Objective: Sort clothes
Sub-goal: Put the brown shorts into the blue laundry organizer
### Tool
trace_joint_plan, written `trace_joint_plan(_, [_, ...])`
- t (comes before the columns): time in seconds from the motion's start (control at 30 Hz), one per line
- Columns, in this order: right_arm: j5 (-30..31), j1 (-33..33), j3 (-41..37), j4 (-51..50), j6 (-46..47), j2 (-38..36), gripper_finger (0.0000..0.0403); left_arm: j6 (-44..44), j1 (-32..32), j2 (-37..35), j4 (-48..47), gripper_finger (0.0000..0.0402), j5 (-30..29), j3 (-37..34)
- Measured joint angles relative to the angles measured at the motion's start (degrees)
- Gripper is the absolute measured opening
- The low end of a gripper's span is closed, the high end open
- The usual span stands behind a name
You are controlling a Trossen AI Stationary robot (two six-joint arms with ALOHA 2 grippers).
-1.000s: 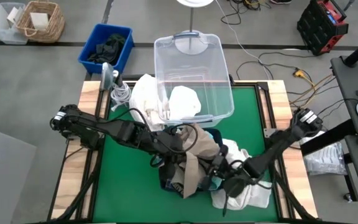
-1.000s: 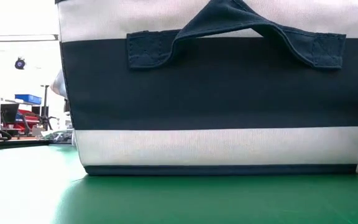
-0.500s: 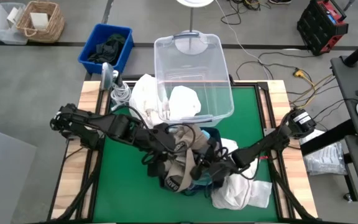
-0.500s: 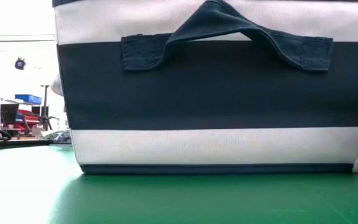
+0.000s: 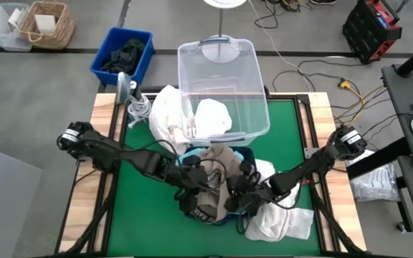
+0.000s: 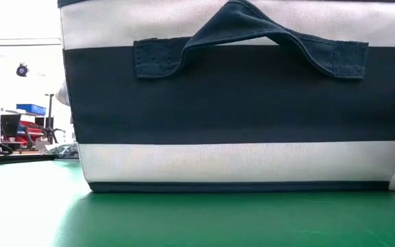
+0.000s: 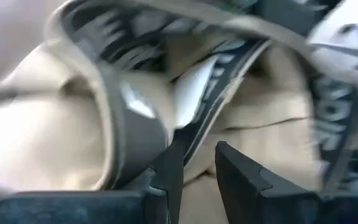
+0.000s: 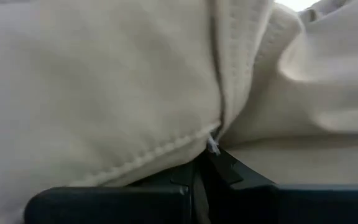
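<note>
A wicker basket [image 5: 45, 23] sits upper left; a blue bin [image 5: 122, 53] beside it; a clear plastic tub [image 5: 222, 89] stands centre top.

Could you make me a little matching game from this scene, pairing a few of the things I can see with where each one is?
Things:
1. white garment
2. dark clothes
3. khaki beige garment
4. wicker basket

Places:
A. on the floor, far left corner of the high view
B. between the two grippers, over the green table
C. inside the clear plastic bin
D. inside the blue bin on the floor

Pairs: 1-C, 2-D, 3-B, 4-A
</note>
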Motion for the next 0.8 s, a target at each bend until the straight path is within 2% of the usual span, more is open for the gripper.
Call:
trace_joint_plan(0.07, [-0.09,1.09,0.02,-0.71,-1.36,-0.30,0.0009,-0.71,-0.31,0.00,0.07,0.0077,-3.28,-1.71])
trace_joint_plan(0.27, [-1.92,3.00,3.22,-6.76,-2.15,-3.11,0.0009,-1.37,-0.23,0.09,3.43,0.0077,-4.30,-6.57])
trace_joint_plan(0.5, [-2.33,3.26,15.07,-25.92,-2.34,-6.17,0.0009,-5.89,-0.14,0.13,8.13,0.0076,-2.23,-11.08])
trace_joint_plan(0.67, [1.59,3.15,23.64,-38.49,-3.13,-7.38,0.0009,-6.58,-0.09,1.35,8.90,0.0076,-0.51,-11.73])
trace_joint_plan(0.8, [7.18,2.25,24.26,-34.43,-5.18,-8.05,0.0009,-6.92,-0.21,3.13,10.84,0.0076,0.57,-11.29])
